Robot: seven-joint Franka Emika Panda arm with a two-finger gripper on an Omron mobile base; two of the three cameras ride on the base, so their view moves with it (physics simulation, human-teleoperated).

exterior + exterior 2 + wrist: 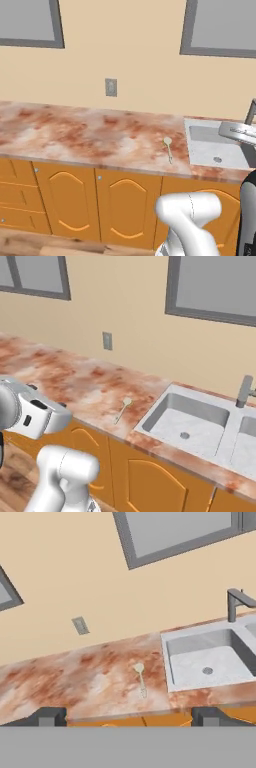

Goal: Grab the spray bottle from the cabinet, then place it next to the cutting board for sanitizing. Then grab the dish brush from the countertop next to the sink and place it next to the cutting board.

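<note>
From the left base view, you have the dish brush (168, 148) lying flat on the worktop (75, 132), just beside the sink (215, 145) on its near-left side, head toward the wall and handle toward the front edge. It sits there because that is its pickup spot; nothing touches it.

From the right base view, the brush (123, 409) again lies close to the sink (185, 423), apart from the basin rim, with bare marbled stone all round it. That free space should let you come down on the handle without fouling the rim.

In the hand view, the end effector (130, 717) faces the sink (210, 662) and the brush (140, 678) left of it. Its two dark fingertips (48, 716) stand at their widest, with nothing between them; it is well apart from the brush. I judge you are lining up for the approach, with the brush centred between the fingers.
</note>
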